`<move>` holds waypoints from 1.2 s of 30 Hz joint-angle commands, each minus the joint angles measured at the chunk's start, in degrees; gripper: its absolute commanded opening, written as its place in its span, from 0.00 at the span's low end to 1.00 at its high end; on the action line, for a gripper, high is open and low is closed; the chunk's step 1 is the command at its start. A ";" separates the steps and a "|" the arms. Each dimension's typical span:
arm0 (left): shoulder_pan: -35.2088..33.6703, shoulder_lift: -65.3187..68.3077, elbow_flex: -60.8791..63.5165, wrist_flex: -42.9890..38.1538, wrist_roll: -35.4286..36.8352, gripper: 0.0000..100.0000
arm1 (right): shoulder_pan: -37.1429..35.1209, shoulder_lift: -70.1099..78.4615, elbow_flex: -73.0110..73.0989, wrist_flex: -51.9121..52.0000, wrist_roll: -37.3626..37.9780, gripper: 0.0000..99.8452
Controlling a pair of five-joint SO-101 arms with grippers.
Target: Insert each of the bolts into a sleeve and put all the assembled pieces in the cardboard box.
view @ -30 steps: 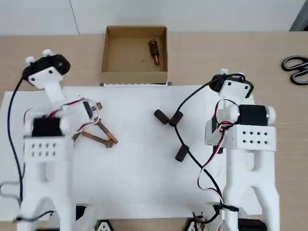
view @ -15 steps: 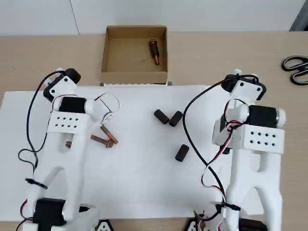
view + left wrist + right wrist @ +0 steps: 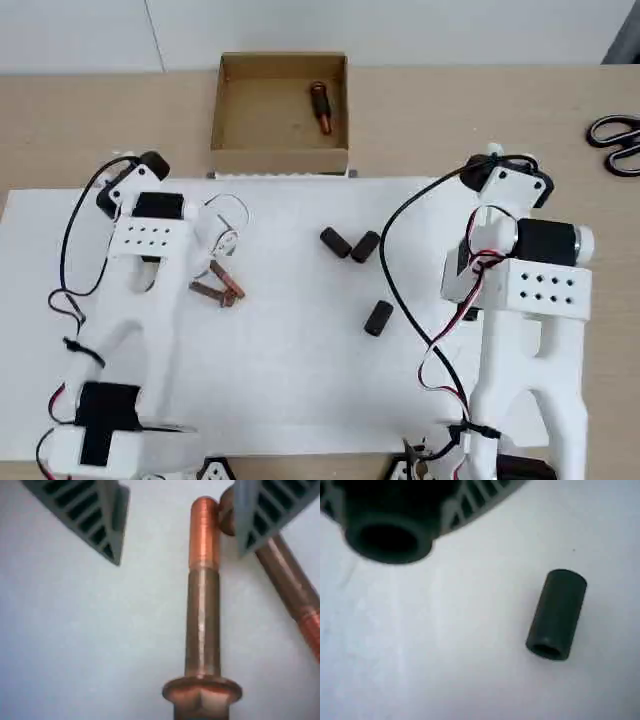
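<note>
Left arm has swung in over the bolts; left tool [image 3: 180,555] stands wide open astride one bolt [image 3: 202,605] on the white sheet [image 3: 300,380], a second bolt [image 3: 292,590] just beside its tip; right tool [image 3: 420,505]: state cannot be told; three sleeves [image 3: 377,318] lie mid-sheet.

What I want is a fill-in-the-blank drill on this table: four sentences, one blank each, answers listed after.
1. The cardboard box holds ____ assembled piece.
2. In the high view, ____ black sleeves lie loose on the white sheet.
3. The left gripper, above a copper bolt, is ____.
4. The scissors lie on the bare table at the robot's ____ side.

Answers: one; three; open; right.
</note>
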 commanded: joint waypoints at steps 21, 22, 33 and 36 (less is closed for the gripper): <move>-5.45 13.01 -9.45 -2.99 -0.18 0.11 | 0.31 -1.63 1.93 -2.33 -0.70 0.00; -5.98 13.27 -9.45 -3.08 -0.18 0.09 | 0.31 -1.63 1.93 -2.59 -0.70 0.00; -4.31 13.36 -9.01 -4.22 -0.18 0.04 | 0.04 -1.63 1.93 -4.62 -0.70 0.00; -4.31 13.36 -7.16 -6.15 -0.18 0.04 | 0.04 -1.63 1.93 -4.62 -0.70 0.00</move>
